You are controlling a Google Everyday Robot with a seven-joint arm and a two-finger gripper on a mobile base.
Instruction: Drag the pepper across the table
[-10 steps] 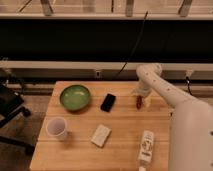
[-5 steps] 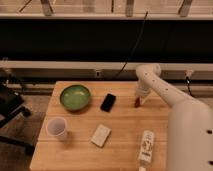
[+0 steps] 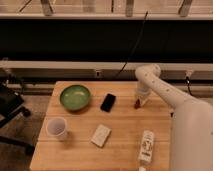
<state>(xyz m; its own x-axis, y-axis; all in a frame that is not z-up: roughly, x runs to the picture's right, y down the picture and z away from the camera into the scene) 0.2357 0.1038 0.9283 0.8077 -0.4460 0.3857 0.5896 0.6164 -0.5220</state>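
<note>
The pepper [image 3: 136, 104] is a small slim red-orange object lying on the light wooden table [image 3: 120, 150], at its far right part, to the right of the black phone [image 3: 108, 102]. My gripper [image 3: 141, 100] comes down from the white arm [image 3: 165, 92] and sits right over the pepper, touching or nearly touching its upper right end. Part of the pepper is hidden by the gripper.
A green bowl [image 3: 75, 96] stands at the far left of the table. A white cup [image 3: 57, 128] stands at the near left. A white flat box [image 3: 101, 135] lies near the middle front. A white bottle [image 3: 146, 147] lies at the near right. A black chair [image 3: 10, 107] stands left of the table.
The gripper has closed at the pepper's place; the pepper has stayed where it was.
</note>
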